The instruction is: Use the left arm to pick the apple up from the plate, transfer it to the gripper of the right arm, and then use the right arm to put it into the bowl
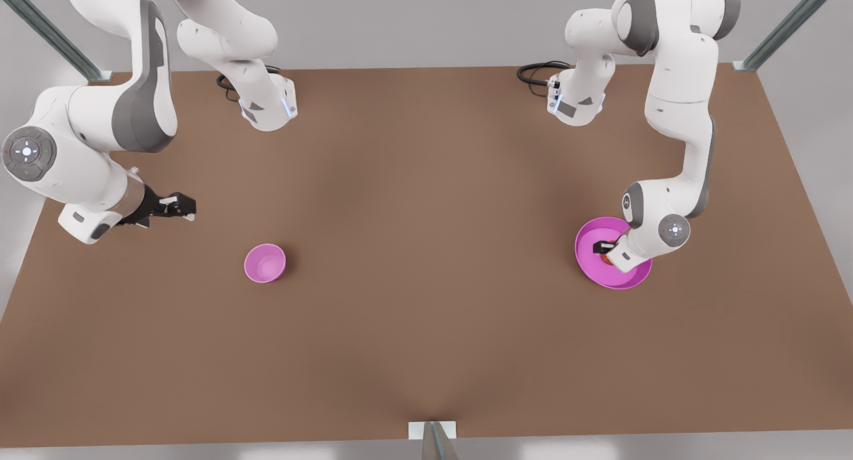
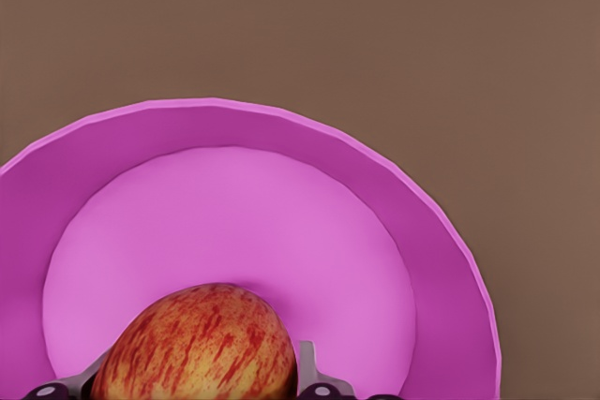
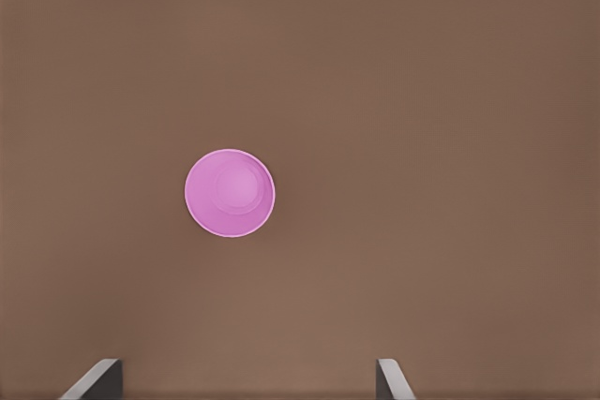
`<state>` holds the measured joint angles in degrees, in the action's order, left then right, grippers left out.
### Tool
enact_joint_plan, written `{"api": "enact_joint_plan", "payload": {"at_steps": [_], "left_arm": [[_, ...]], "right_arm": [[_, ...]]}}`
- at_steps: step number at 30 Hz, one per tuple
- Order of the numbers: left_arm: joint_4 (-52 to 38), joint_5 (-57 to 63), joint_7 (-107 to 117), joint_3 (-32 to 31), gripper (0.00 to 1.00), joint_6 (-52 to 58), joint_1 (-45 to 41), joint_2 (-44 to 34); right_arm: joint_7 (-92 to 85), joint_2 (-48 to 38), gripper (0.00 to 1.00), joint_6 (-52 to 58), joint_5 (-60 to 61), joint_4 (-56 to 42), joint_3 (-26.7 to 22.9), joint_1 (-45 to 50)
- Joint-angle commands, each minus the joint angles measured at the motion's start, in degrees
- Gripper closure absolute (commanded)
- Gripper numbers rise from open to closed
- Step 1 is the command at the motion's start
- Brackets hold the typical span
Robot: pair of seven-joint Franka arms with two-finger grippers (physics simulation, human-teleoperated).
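Observation:
The red-and-yellow apple lies on the wide pink plate at the front view's right, where a sliver of the apple shows under the wrist. My left gripper reaches down into the plate. Its two fingers press against the apple's sides, so it is shut on it. The small pink bowl stands at the front view's left and holds nothing. My right gripper waits above and left of the bowl, open with nothing between its fingers.
The brown table stretches bare between bowl and plate. Both arm bases stand at the far edge with black cables. A metal post rises at the middle of the near edge.

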<state>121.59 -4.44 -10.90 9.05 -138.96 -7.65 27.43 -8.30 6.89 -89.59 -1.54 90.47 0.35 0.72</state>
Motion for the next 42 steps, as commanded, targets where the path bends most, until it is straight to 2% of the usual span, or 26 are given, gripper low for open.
{"api": "enact_joint_plan", "payload": {"at_steps": [1, 9, 16, 22, 27, 28, 30, 33, 36, 38, 39, 42], "left_arm": [[0.0, 0.0, 0.2, 0.0, 0.1, 0.0, 0.0, 0.0], [-0.1, 0.0, 0.2, 0.0, 0.1, 0.0, 0.0, 0.3], [-0.1, 0.0, 0.3, 0.0, 0.19, 0.1, 0.0, 0.1], [-0.3, -0.1, 0.3, -0.1, 0.19, 0.6, -0.1, -1.8], [-0.4, -9.1, 0.2, -0.2, 0.19, 2.5, -0.3, -6.1], [-0.5, -11.0, 0.3, -0.4, 0.19, 2.6, -0.3, -6.3], [-1.6, -16.5, 0.3, -1.2, 0.19, 4.5, -0.6, -6.4], [-2.1, -18.5, 0.3, -1.7, 0.21, 5.0, -0.6, -6.4], [-2.4, -31.2, 0.3, -4.6, 0.21, 5.2, -0.6, -6.4], [-2.9, -33.1, 0.3, -5.0, 0.21, 5.7, -1.5, -6.4], [-5.2, -36.6, 0.3, -6.1, 0.21, 9.3, -1.5, -6.0], [-16.0, -37.1, 2.3, -6.9, 0.21, 22.3, -1.5, -1.8]], "right_arm": [[0.0, 0.0, 0.0, 0.0, 0.0, 0.0, 0.0, 0.1], [-0.3, 1.1, 0.0, 0.4, 0.0, -0.9, 0.1, 0.9], [-0.7, 1.4, 0.0, 0.6, 0.0, -1.4, 0.1, 0.9], [-1.1, 1.9, 0.0, 0.6, 0.1, -1.5, 0.1, 0.7], [-2.1, 2.4, 0.0, 0.6, 0.8, -2.0, 0.2, 0.5], [-6.6, 3.4, 0.0, 0.5, 2.7, -2.7, 0.2, 0.3], [-21.6, 8.6, 0.0, 0.5, 14.3, -7.1, 0.2, 0.2], [-41.7, 17.0, 0.0, 0.4, 32.0, -9.6, 1.3, 0.2], [-51.5, 21.8, 0.0, -0.1, 38.8, -12.7, 3.3, 0.1], [-58.6, 25.5, 0.0, -0.1, 43.6, -15.1, 4.7, -0.1], [-61.3, 28.1, 0.0, -0.1, 46.1, -16.8, 6.0, -0.2], [-67.6, 32.0, 0.0, -5.1, 47.9, -20.0, 11.3, -1.7]]}}
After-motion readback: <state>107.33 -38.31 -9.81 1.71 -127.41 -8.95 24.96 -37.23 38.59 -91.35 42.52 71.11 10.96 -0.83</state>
